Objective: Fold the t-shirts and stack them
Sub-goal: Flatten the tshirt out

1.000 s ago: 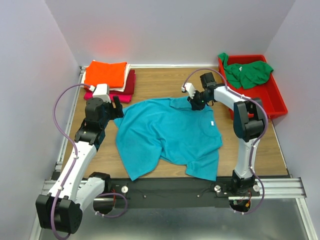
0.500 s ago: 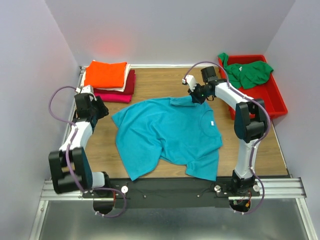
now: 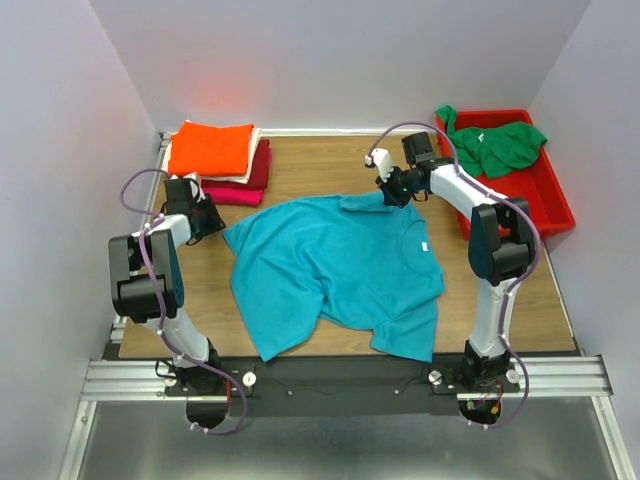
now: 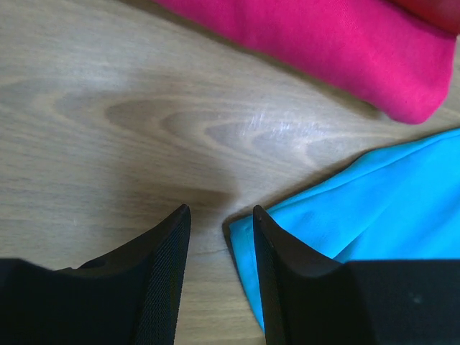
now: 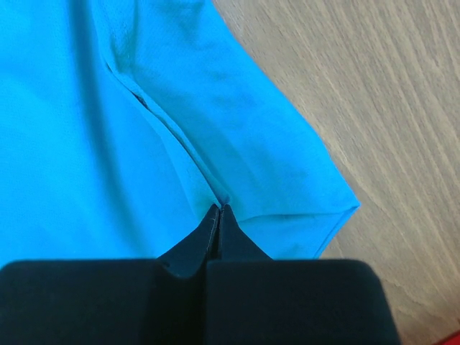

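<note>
A teal t-shirt (image 3: pixel 335 265) lies spread and rumpled on the middle of the wooden table. My left gripper (image 3: pixel 213 225) is open and low at its back left hem corner. In the left wrist view (image 4: pixel 219 215) the teal hem corner (image 4: pixel 345 215) lies beside and under the right finger. My right gripper (image 3: pixel 393 196) is shut at the shirt's far sleeve. In the right wrist view (image 5: pixel 218 210) its tips pinch a ridge of teal cloth (image 5: pixel 237 122). A green t-shirt (image 3: pixel 495 145) lies in the red bin.
A folded stack stands at the back left: orange (image 3: pixel 210 148) on top, white, dark red (image 3: pixel 260 165) and magenta (image 3: pixel 225 192) below, close to my left gripper. The magenta edge also shows in the left wrist view (image 4: pixel 338 43). The red bin (image 3: pixel 550 195) stands at the right edge.
My left arm has folded back, and its gripper has moved left and down to the table at the shirt's back left hem corner. My right gripper shifted slightly toward the back, then held still.
</note>
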Tool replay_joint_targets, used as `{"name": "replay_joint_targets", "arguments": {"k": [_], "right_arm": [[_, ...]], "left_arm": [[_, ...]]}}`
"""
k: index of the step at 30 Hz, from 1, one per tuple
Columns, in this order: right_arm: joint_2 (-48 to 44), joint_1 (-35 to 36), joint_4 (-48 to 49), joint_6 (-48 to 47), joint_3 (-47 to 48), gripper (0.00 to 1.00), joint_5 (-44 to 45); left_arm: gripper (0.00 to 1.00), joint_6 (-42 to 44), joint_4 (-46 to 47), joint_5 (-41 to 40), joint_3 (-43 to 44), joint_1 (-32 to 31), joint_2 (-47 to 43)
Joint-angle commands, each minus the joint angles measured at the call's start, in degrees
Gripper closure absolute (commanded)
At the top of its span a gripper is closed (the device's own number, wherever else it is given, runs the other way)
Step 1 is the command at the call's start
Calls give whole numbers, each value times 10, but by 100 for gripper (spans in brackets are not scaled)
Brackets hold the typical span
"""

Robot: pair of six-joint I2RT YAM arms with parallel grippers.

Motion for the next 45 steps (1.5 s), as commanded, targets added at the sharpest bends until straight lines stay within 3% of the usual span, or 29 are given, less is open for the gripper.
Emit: {"name": "replay_joint_targets", "arguments": {"k": [1,14,24,26,28,36,45], "right_arm": [[-6,3,-2,8,18,99,3],[1,2,-3,14,23,99,3],[1,3,-3,17,32,99,8],[0,2,-3,18,34,99,8],[-3,3,-3,18,35,99,9],[-11,3,-4,23,40,99,20],[-57,3,-4,54,77,99,75]], "left_arm": [[52,20,-26,4,1,-6,0],[59,38,-46,19,8,-41,41],[83,44,-63,-1,13,-44,12],[95,49,-70,-6,17,-44,3],[100,50,-72,-6,23,-45,0],[100,56,-76,-12,39,-45,-55],[100,64,-66,-75,43,-52,-172]]}}
